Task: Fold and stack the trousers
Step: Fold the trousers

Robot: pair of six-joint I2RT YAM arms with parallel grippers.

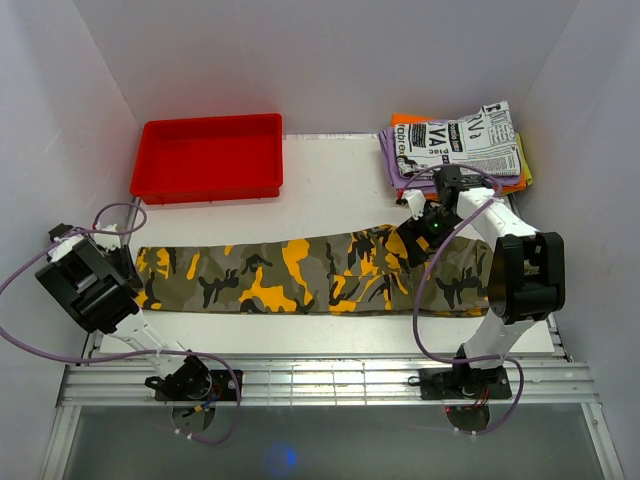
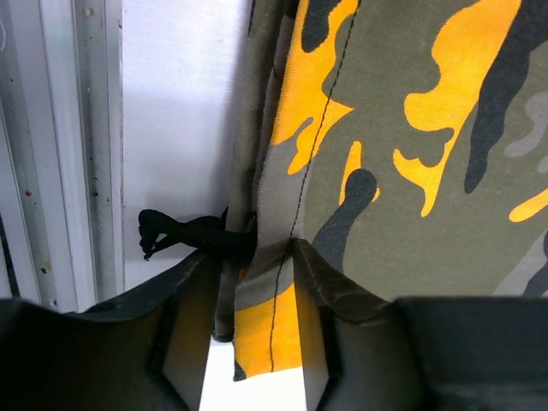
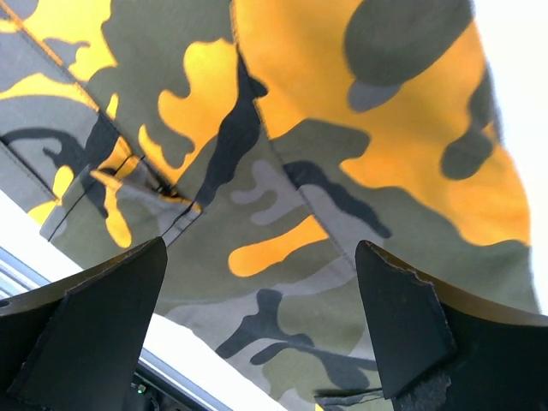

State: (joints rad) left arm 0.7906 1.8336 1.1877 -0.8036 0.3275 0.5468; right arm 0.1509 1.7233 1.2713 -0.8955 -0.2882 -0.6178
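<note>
Trousers (image 1: pixel 300 275) lie stretched out left to right across the table (image 1: pixel 330 190). Left gripper (image 2: pixel 253 342): jaws apart, straddling the hem at the cloth's left end. Right gripper (image 3: pixel 261 317): jaws spread wide, close over the right end.

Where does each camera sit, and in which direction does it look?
Top external: above and behind the arm bases, looking down on the trousers, red tray and folded garments; both arms show.
Left wrist: on the left arm, facing the trousers' edge; the left gripper shows.
Right wrist: on the right arm, facing the trousers; the right gripper shows, open.
Shared: all see the trousers.
</note>
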